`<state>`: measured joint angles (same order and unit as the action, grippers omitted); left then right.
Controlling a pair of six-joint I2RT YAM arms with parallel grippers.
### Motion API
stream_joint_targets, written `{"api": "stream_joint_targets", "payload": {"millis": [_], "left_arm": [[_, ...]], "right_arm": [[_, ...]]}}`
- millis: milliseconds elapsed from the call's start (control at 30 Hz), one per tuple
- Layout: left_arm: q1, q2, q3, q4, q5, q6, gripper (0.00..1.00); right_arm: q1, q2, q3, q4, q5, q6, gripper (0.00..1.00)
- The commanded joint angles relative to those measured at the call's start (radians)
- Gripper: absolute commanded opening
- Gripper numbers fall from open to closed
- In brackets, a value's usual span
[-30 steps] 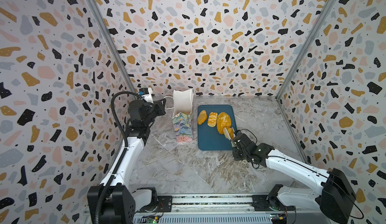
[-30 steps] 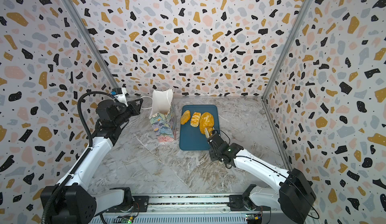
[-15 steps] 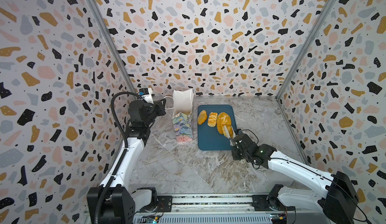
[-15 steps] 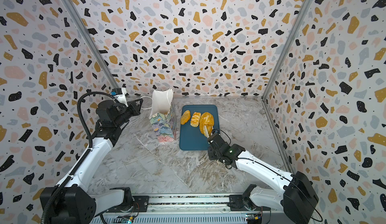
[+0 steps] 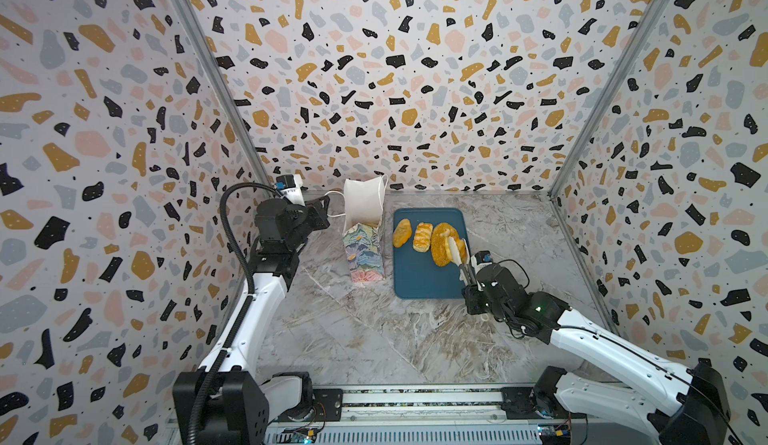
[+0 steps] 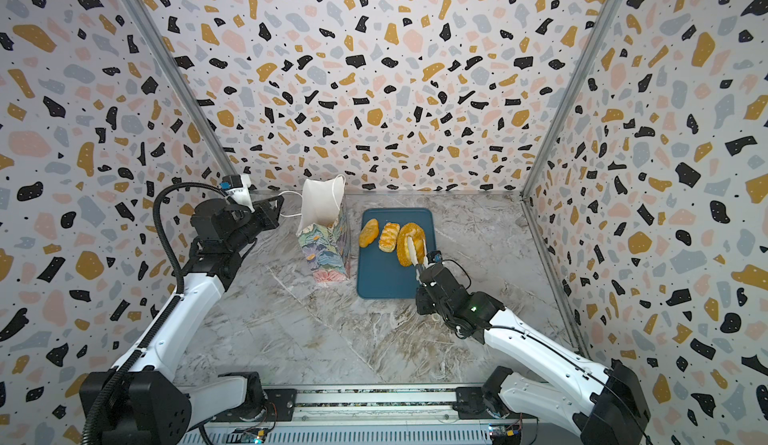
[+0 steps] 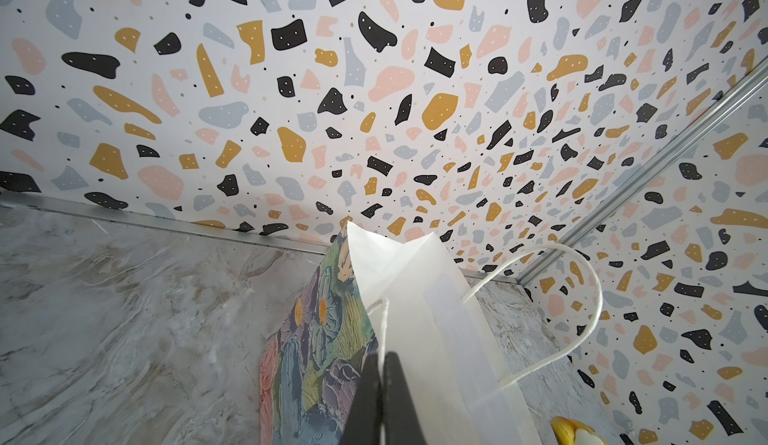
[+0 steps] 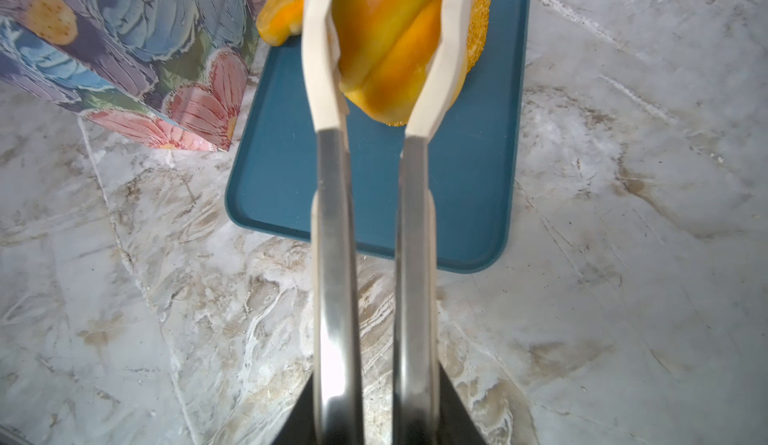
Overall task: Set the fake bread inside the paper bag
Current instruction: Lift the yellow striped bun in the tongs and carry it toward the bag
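Note:
The floral paper bag (image 5: 363,239) (image 6: 324,247) stands upright left of the blue tray (image 5: 419,281), its white mouth open. My left gripper (image 5: 326,206) (image 7: 381,364) is shut on the bag's white cord handle (image 7: 384,318). My right gripper (image 5: 471,281) (image 8: 376,422) is shut on metal tongs (image 8: 332,214) with cream tips. The tongs pinch a yellow-orange fake bread roll (image 8: 386,36) (image 5: 457,244) just above the seeded oval loaf (image 5: 439,243). Two smaller breads (image 5: 402,232) (image 5: 423,236) lie on the tray's far half.
The tray (image 8: 478,193) lies flat on the marble-patterned floor, close beside the bag. Patterned walls close in the left, back and right sides. The bag's second cord handle (image 7: 582,297) loops loose over its mouth.
The tongs have shifted slightly toward the back of the tray with the roll between their tips, and they have squeezed a little tighter. The left arm and the bag have not moved.

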<state>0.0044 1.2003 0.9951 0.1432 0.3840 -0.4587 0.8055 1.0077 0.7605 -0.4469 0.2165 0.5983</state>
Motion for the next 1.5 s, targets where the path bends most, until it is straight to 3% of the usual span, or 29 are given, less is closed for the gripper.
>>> {"api": "stream_joint_targets", "payload": {"millis": [0, 600, 1467], "left_arm": [[-0.004, -0.017, -0.01, 0.053, 0.013, -0.009, 0.0], [-0.004, -0.03, -0.006, 0.049, 0.002, -0.012, 0.0], [-0.004, -0.039, -0.021, 0.074, 0.001, -0.046, 0.0]], "right_arm": [[0.006, -0.032, 0.037, 0.035, 0.036, 0.015, 0.25], [0.047, 0.033, 0.248, 0.029, 0.042, -0.051, 0.25], [0.258, 0.233, 0.564, -0.004, 0.19, -0.07, 0.25]]}}
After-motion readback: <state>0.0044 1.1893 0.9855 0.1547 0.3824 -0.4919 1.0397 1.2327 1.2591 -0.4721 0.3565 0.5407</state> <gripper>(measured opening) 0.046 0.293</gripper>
